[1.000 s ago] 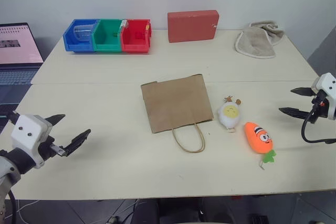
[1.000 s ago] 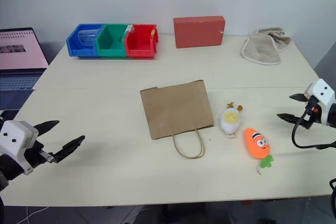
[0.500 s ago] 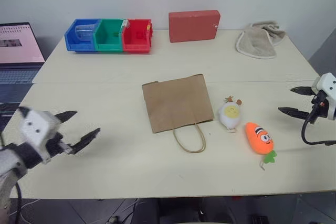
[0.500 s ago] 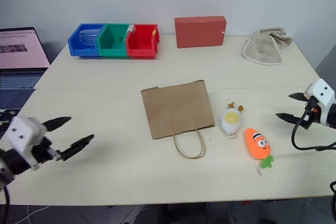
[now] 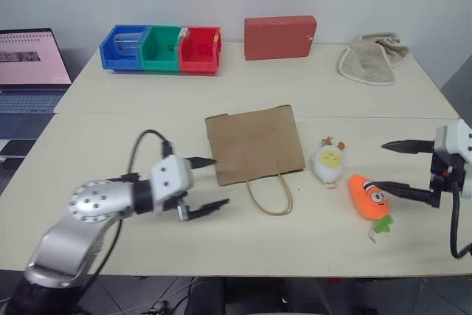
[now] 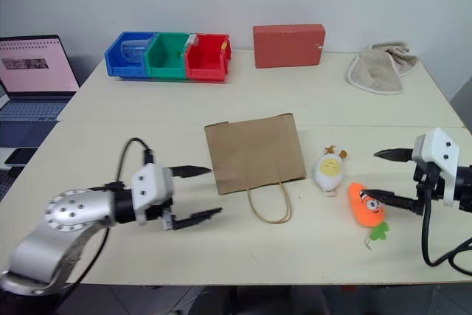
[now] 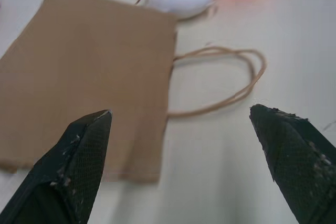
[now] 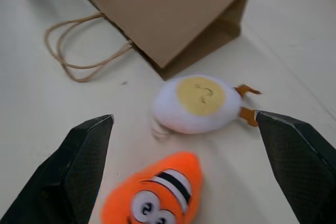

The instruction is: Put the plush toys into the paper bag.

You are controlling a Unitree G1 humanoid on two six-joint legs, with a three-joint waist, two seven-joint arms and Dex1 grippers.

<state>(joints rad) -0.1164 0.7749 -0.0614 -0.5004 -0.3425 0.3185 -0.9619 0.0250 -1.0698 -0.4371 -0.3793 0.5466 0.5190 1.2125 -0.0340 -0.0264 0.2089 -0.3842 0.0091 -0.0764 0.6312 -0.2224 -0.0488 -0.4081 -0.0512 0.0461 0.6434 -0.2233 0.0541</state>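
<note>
The brown paper bag [image 5: 254,143] lies flat mid-table, its cord handles [image 5: 269,197] toward me. Right of it rests the white egg-like plush [image 5: 329,164], and nearer me the orange carrot plush [image 5: 369,195]. My left gripper [image 5: 221,181] is open just left of the bag's near left corner, pointing at the bag [image 7: 89,72] and holding nothing. My right gripper [image 5: 383,165] is open and empty, right beside the carrot's right side, its lower finger over the carrot's edge. In the right wrist view the egg [image 8: 197,103] and carrot [image 8: 157,192] lie between the fingers.
Blue, green and red bins [image 5: 162,48] line the table's far left. A red box [image 5: 280,37] and a beige towel [image 5: 372,55] sit along the far edge. An open laptop [image 5: 33,64] stands off the table's left side.
My left gripper has swung right from the table's left edge to the bag's near corner. My right gripper has moved left, up to the carrot. Bag and toys lie as before.
</note>
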